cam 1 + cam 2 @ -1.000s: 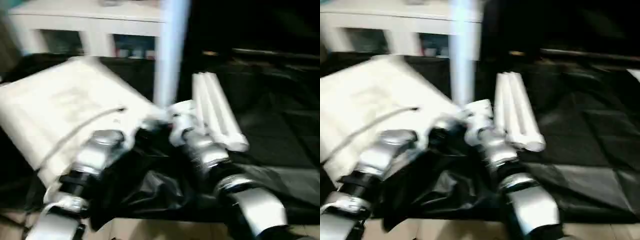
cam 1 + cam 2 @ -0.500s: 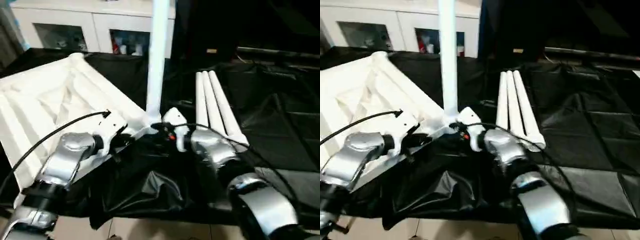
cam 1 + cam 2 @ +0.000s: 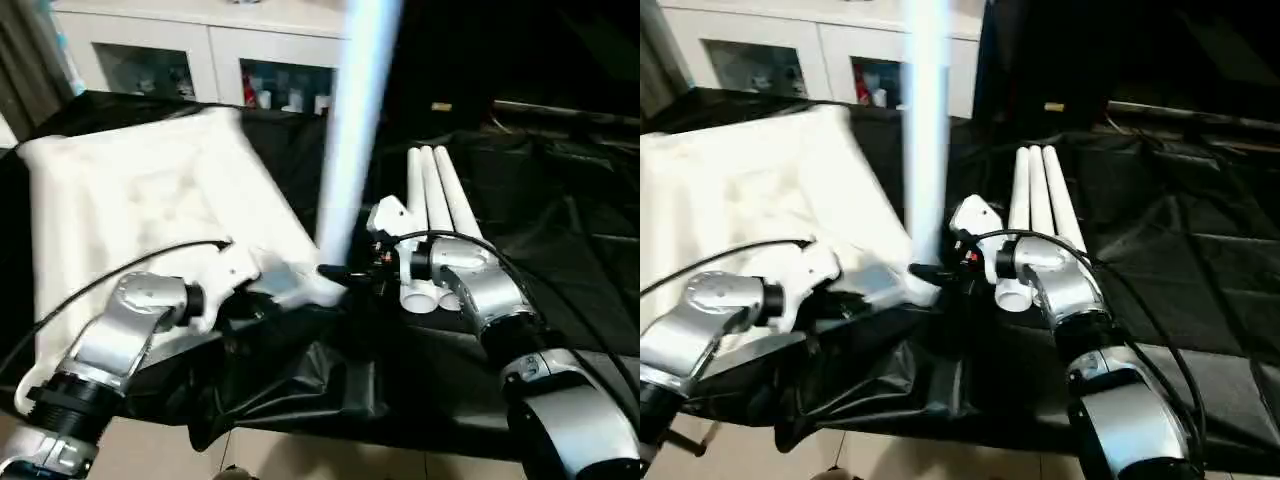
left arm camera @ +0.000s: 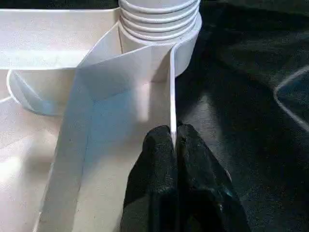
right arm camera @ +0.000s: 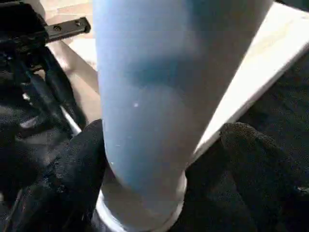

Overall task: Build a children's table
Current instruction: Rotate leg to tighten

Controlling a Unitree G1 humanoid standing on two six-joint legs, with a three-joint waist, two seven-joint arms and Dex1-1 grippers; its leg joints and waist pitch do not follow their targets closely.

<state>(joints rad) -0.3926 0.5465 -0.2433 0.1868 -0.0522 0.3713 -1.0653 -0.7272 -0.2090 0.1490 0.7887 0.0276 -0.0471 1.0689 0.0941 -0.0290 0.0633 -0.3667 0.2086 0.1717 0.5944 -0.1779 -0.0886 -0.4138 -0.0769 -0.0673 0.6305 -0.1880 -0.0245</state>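
while the small white plastic table top lay upside down on the black cloth, ribbed underside up, toward the left of the scene, one round tapering white leg stood upright at its near right corner, seated in the ringed corner socket. three spare white legs lay side by side on the cloth just right of that corner, running from near to far. a white glass-door cabinet stood at the far side.

the left gripper was pinched tight on the thin upright rim wall of the table top, just near of the socket, one black finger on each side. the right gripper stood wide around the foot of the upright leg, its black pads open to either side of the leg, so it did not have hold of the leg.

the step in hand looked to be seating this leg. to do it well, the left grip should have kept the top from sliding or tipping while the right pressed the leg straight along the socket's axis. the leg looked slightly tilted in the head views, so it wanted truing first; a skewed push risked jamming it or levering the thin rim. whether the leg was fully home i could not tell.
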